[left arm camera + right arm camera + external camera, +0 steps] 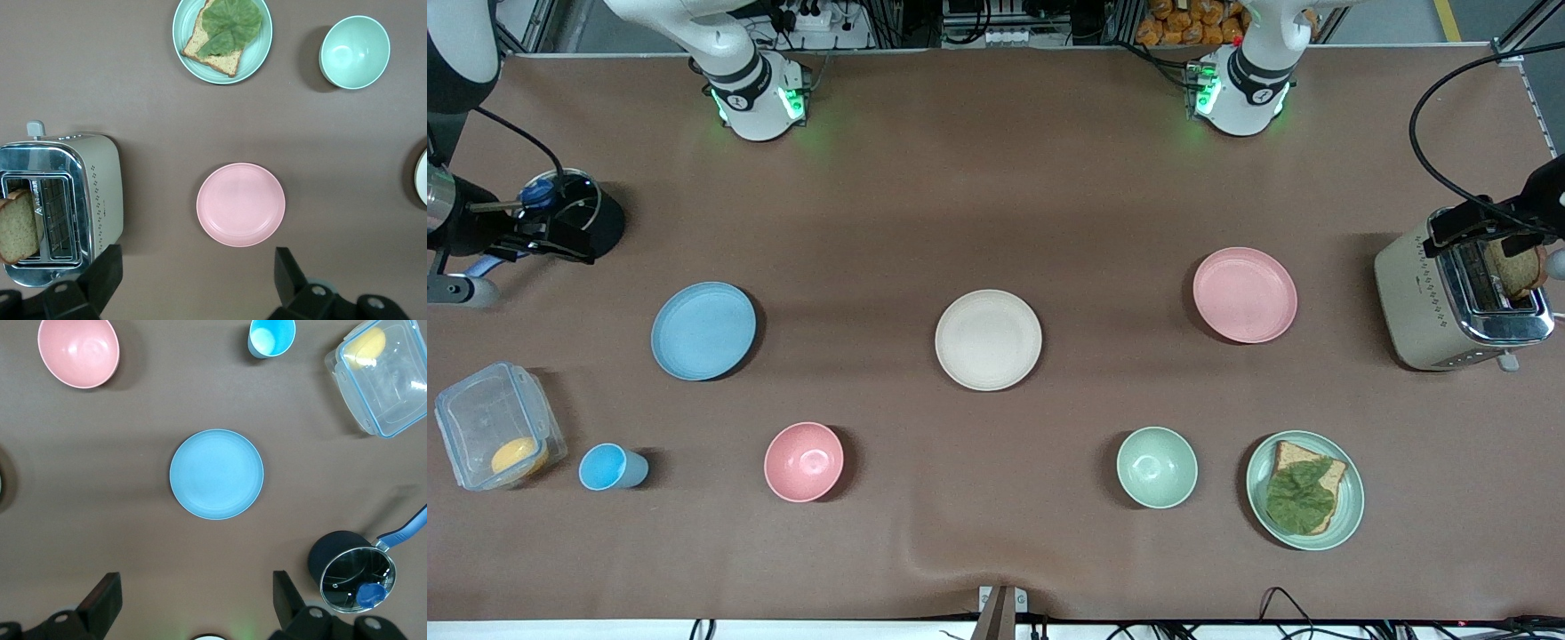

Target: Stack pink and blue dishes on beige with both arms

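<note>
While all three plates lie flat and apart on the brown table (996,178), nothing is stacked yet. The beige plate (988,340) sits at the centre of the front view, the blue plate (703,331) toward the right arm's end and the pink plate (1245,294) toward the left arm's end, a little higher in the frame.

In the left wrist view the left claw (193,283) hangs over the table just beside the pink plate, its two dark fingers (100,277) spread wide and pinching nothing. The right claw (193,603) shows the same way in the right wrist view: spread, empty, over bare table near the blue plate, with a dark pot (351,570) close by.

The plates look thin, stiff and light, with a matte skin that should not slide much between fingers. They look like plastic rather than china, so breakage seems unlikely. Lying flat, each offers only its low rim as a hold. A sensible grip would be one finger inside the rim and one outside, at the edge nearest the arm. Held by one edge, a plate will likely tilt, so the set-down on the beige plate wants care.
</note>
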Tool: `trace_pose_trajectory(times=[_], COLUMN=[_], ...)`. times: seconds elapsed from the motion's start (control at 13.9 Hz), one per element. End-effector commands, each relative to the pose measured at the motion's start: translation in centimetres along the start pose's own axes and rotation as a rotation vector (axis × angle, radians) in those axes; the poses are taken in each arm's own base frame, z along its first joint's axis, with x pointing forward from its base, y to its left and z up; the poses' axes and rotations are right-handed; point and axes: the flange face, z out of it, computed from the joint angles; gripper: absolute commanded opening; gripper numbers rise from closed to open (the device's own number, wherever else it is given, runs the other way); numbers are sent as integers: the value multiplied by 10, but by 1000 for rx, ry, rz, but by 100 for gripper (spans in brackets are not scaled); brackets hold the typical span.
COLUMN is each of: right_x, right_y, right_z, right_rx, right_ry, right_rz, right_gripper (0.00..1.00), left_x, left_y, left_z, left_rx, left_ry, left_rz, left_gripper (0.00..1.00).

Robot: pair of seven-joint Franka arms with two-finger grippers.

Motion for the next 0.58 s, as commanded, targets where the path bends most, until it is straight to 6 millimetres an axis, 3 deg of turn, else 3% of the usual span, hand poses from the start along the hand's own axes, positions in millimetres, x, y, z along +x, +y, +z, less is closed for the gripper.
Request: trace_pose_trajectory(times=[0.0,0.5], right_x=[1,1], right_y=[0,0], right_z=[-4,-4], right_rx=[-22,-22], right_ry=[-3,-3], right_rz=[-8,-8], right_gripper=[100,100], left_x=[1,1], left_y=[2,5], left_z=[-5,0], left_rx=[-7,-2], left_ry=[10,-6], left_rz=[2,-3], left_gripper=[100,100])
